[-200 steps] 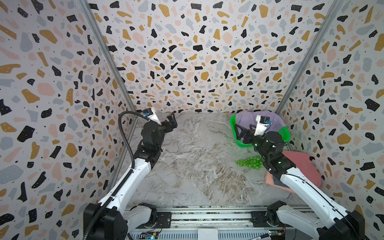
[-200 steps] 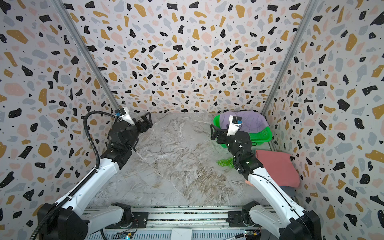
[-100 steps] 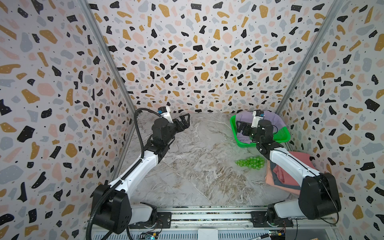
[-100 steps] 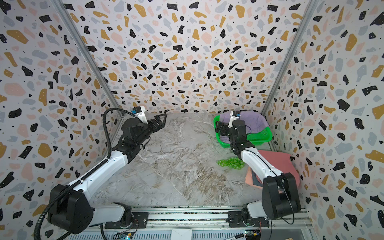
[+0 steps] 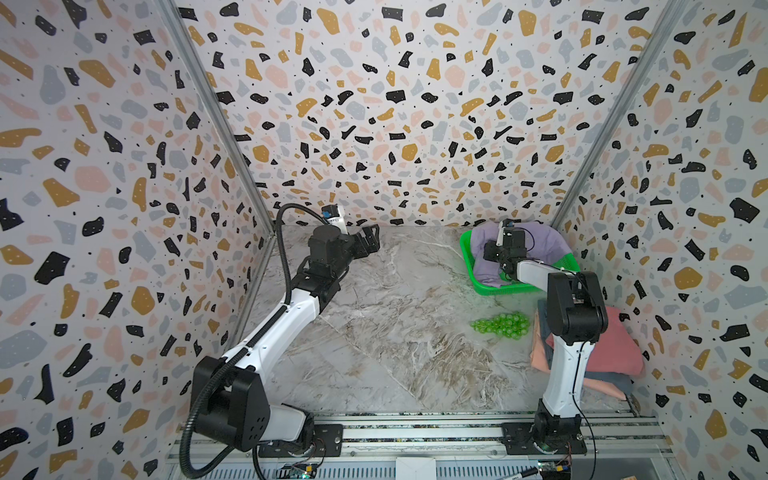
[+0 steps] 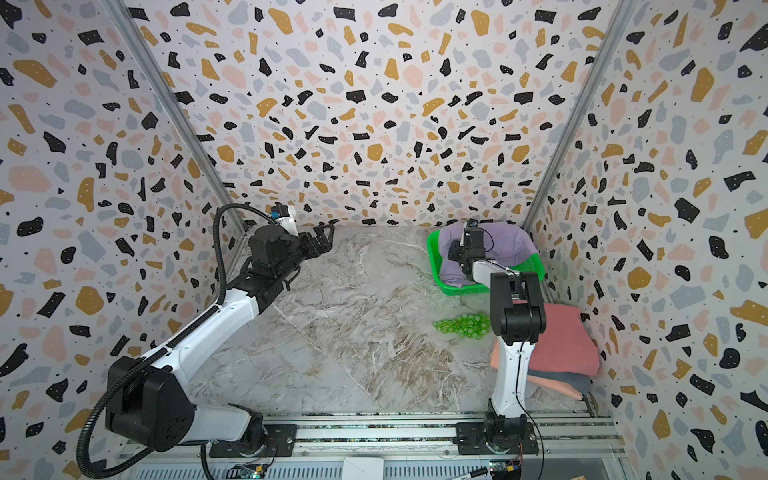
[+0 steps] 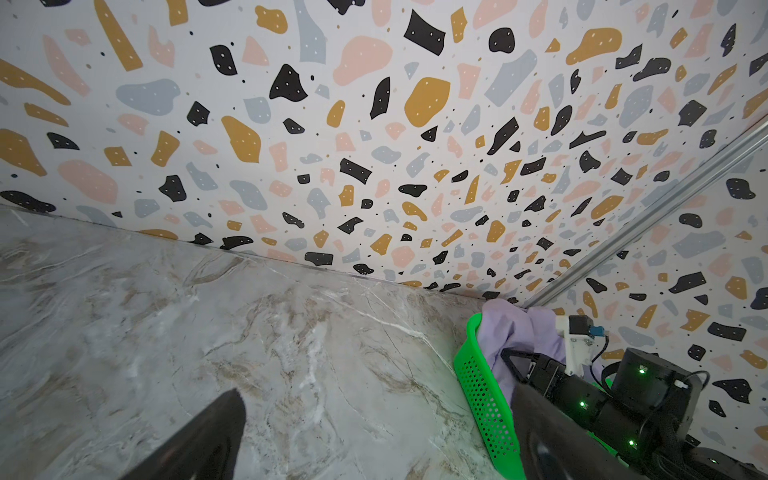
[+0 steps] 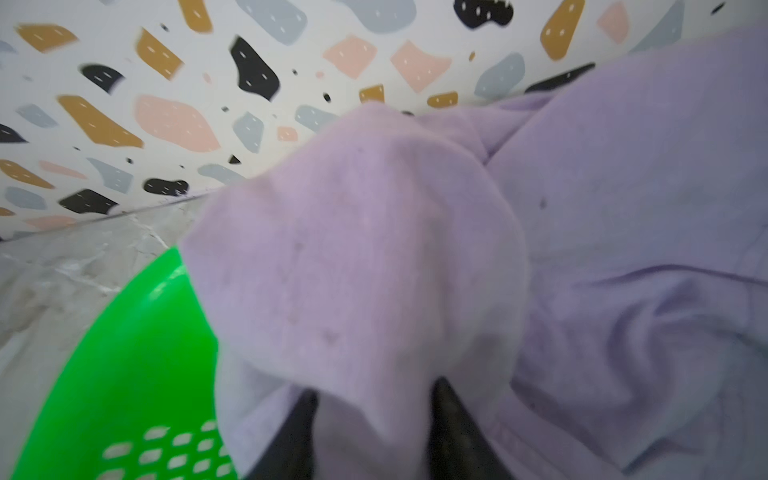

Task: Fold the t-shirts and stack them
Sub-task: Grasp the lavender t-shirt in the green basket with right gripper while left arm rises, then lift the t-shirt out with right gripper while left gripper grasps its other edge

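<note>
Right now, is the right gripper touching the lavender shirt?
Touching. The right wrist view shows a bunch of the lavender shirt pinched between the fingers of the right gripper.

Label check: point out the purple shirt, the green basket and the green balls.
purple shirt (image 5: 548,245), top view, on the heaped cloth
green basket (image 7: 482,395), left wrist view, on its mesh side wall
green balls (image 5: 500,325), top view, middle of the cluster

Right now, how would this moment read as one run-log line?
right gripper: shut on lavender t-shirt in green basket | left gripper: open, empty | folded shirts: stacked on table
</note>
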You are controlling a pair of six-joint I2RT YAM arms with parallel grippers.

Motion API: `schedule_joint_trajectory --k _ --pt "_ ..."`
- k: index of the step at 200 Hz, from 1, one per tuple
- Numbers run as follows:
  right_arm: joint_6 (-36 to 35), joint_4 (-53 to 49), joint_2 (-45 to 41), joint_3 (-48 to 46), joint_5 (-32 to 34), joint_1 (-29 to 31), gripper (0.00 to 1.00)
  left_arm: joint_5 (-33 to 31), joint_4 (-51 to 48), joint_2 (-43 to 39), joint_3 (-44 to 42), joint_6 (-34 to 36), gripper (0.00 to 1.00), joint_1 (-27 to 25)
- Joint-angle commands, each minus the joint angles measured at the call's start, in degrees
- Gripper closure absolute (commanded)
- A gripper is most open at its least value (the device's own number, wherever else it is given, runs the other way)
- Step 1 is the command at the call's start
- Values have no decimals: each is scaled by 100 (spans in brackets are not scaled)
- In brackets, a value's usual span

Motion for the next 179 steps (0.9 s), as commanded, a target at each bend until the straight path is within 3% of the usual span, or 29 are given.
schedule_joint_trajectory --k 1,5,37,69,105,142,152,160,163,169,179 --pt "-69 -34 -719 288 -1 23 96 -223 89 -222 14 154 0 12" --pt "-91 -4 -858 292 1 36 100 -236 95 -231 12 155 1 14" --pt "-392 -4 -2103 706 -224 419 100 -341 106 -249 53 216 0 12" --pt "-524 381 -2796 1403 -1171 1155 100 -644 320 -261 102 98 0 43" --pt "-627 570 -2542 2232 -1662 1980 100 -711 293 -314 346 190 0 201" --pt "-158 541 -2011 2048 -1607 2056 100 -849 -30 -917 246 297 0 545" --pt "2 228 -1784 2006 -1572 2051 83 -1010 -292 -1127 212 471 1 570" --pt "73 -169 -1568 2053 -1605 2056 56 -1133 -630 -1275 216 587 0 574" --pt "98 -498 -1467 2097 -1585 2056 38 -1191 -753 -1339 210 621 0 581" --pt "117 -862 -1368 2115 -1515 2047 30 -1289 -960 -1460 179 663 1 583" --pt "156 -1313 -1319 1926 -1341 2018 28 -1414 -1233 -1653 77 690 0 591"
